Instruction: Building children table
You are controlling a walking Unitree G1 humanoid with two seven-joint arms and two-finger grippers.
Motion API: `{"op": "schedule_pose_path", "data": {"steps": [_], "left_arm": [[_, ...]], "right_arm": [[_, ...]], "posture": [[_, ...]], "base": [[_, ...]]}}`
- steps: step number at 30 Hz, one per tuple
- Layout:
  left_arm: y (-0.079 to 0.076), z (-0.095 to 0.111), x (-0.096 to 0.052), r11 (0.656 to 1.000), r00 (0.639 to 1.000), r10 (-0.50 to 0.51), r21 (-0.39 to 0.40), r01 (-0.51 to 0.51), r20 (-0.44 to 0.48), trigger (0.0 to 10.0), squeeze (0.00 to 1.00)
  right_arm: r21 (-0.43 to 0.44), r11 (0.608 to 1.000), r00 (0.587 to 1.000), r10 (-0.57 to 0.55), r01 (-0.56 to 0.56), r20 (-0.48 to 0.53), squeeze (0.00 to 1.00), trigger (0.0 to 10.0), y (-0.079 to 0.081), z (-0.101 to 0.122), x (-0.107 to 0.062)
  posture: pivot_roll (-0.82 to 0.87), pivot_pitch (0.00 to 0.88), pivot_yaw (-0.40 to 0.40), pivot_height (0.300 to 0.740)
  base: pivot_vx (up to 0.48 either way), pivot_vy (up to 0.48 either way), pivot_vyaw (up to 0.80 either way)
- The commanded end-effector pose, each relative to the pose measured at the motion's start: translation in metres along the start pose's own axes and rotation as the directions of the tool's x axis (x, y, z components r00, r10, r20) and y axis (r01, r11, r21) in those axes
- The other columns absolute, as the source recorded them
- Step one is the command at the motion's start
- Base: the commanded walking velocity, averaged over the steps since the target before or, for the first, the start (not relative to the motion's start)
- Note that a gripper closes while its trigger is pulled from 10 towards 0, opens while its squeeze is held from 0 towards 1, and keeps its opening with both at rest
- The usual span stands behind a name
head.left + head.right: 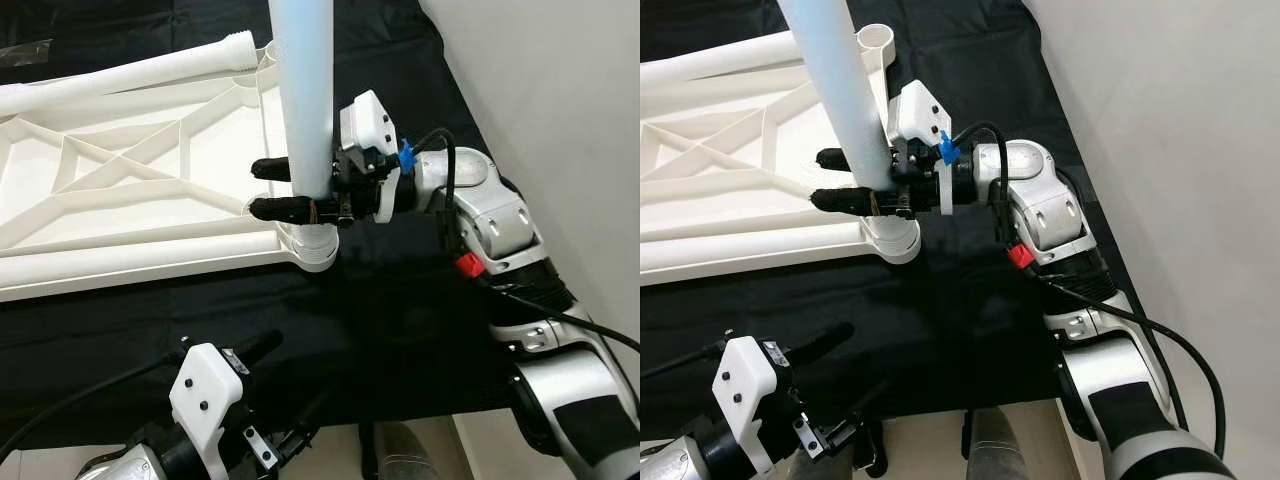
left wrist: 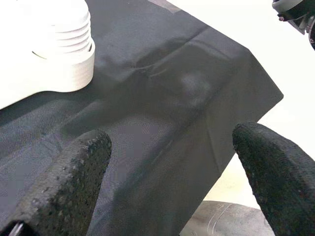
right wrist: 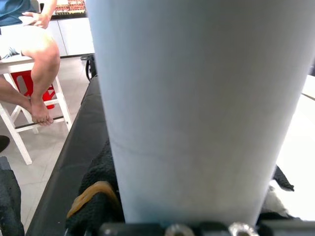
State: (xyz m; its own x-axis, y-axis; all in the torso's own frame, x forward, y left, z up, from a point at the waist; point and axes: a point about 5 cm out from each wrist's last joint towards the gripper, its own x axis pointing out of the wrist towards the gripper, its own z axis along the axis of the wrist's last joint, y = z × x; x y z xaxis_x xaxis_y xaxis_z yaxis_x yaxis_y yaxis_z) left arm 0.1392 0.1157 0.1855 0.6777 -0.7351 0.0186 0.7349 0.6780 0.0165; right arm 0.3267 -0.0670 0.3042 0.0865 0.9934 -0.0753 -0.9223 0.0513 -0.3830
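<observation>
Right claw [image 1: 280, 187] clamps the upright table leg [image 1: 303, 90] just above its corner socket [image 1: 312, 247]. Left claw [image 2: 172, 182] gapes wide, empty, nearer the robot.

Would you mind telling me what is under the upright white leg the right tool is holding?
The leg stands in a ribbed corner socket of the upside-down tabletop, over black cloth. The right tool clamps it. Its seated end is hidden.
</observation>
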Motion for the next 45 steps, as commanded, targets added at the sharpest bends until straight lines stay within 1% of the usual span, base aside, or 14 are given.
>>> {"op": "schedule_pose_path", "data": {"steps": [1,15,21,22,23,24,25,26,27,28,29,31,42,45], "left_arm": [[-0.002,-0.006,-0.001,1.0,1.0,-0.005,-0.011,0.005,-0.022,10.0,0.0],[-0.002,-0.006,0.0,1.0,1.0,-0.005,-0.008,0.005,-0.019,10.0,0.0],[-0.003,-0.006,0.0,1.0,1.0,-0.005,-0.007,0.005,-0.019,10.0,0.0],[-0.003,-0.007,0.0,1.0,1.0,-0.004,-0.007,0.004,-0.019,10.0,0.0],[-0.003,-0.007,0.0,1.0,1.0,-0.004,-0.007,0.004,-0.019,10.0,0.0],[-0.004,-0.007,0.0,1.0,1.0,-0.002,-0.006,0.002,-0.019,10.0,0.0],[-0.004,-0.007,0.001,1.0,1.0,0.001,-0.002,-0.001,-0.018,10.0,0.0],[-0.004,-0.007,0.001,1.0,1.0,0.001,-0.002,-0.001,-0.018,10.0,0.0],[-0.004,-0.008,0.002,1.0,1.0,0.003,0.001,-0.003,-0.017,10.0,0.0],[-0.003,-0.009,0.003,1.0,1.0,0.002,0.01,-0.002,-0.02,10.0,0.0],[-0.003,-0.009,0.003,1.0,1.0,0.002,0.01,-0.002,-0.02,10.0,0.0],[-0.001,-0.011,0.004,1.0,1.0,-0.002,0.013,0.003,-0.023,10.0,0.0],[0.008,-0.016,0.01,0.999,1.0,0.013,0.037,-0.013,-0.01,10.0,0.0],[0.011,-0.017,0.012,0.999,1.0,0.015,0.043,-0.015,-0.007,10.0,0.0]], "right_arm": [[0.093,0.996,0.998,-0.011,0.017,-0.064,0.0,10.0,0.002,-0.022,-0.002],[0.092,0.995,0.997,-0.017,0.024,-0.071,0.0,10.0,0.006,-0.023,0.0],[0.106,0.98,0.981,-0.155,0.167,-0.113,0.0,10.0,0.007,-0.031,0.003],[0.134,0.923,0.928,-0.34,0.36,-0.153,0.0,10.0,0.01,-0.042,0.008],[0.134,0.923,0.928,-0.34,0.36,-0.153,0.0,10.0,0.01,-0.042,0.008],[0.177,0.783,0.797,-0.55,0.596,-0.248,0.0,10.0,0.018,-0.063,0.008],[0.174,0.674,0.687,-0.645,0.718,-0.335,0.0,10.0,0.037,-0.083,0.005],[0.174,0.674,0.687,-0.645,0.718,-0.335,0.0,10.0,0.037,-0.083,0.005],[0.179,0.571,0.591,-0.706,0.801,-0.39,0.0,10.0,0.055,-0.098,0.004],[0.183,0.498,0.528,-0.758,0.848,-0.384,0.0,10.0,0.067,-0.101,0.008],[0.183,0.498,0.528,-0.758,0.848,-0.384,0.0,10.0,0.067,-0.101,0.008],[0.178,0.448,0.482,-0.805,0.876,-0.347,0.0,10.0,0.062,-0.094,0.011],[0.122,0.462,0.476,-0.823,0.879,-0.311,0.0,10.0,0.06,-0.08,0.027],[0.125,0.543,0.558,-0.81,0.83,-0.181,0.0,10.0,0.05,-0.063,0.032]], "posture": [[0.05,0.381,0.022,0.74],[0.05,0.38,0.023,0.74],[0.04,0.382,0.008,0.74],[0.06,0.376,-0.011,0.74],[0.06,0.376,-0.011,0.74],[0.06,0.373,-0.02,0.74],[0.07,0.364,-0.019,0.74],[0.07,0.364,-0.019,0.74],[0.08,0.364,-0.011,0.74],[0.07,0.349,-0.003,0.74],[0.07,0.349,-0.003,0.74],[0.07,0.337,-0.001,0.74],[0.06,0.308,-0.008,0.74],[0.06,0.299,-0.007,0.74]], "base": [[0.0,0.0,0.0],[0.0,0.0,0.0],[0.0,0.0,0.0],[0.0,0.0,0.0],[0.0,0.0,0.0],[0.0,0.0,0.0],[0.0,0.0,0.0],[0.0,0.0,0.0],[0.0,0.0,0.0],[0.0,0.0,0.0],[0.0,0.0,0.0],[0.0,0.0,0.0],[0.0,0.0,0.0],[0.0,0.0,0.0]]}}
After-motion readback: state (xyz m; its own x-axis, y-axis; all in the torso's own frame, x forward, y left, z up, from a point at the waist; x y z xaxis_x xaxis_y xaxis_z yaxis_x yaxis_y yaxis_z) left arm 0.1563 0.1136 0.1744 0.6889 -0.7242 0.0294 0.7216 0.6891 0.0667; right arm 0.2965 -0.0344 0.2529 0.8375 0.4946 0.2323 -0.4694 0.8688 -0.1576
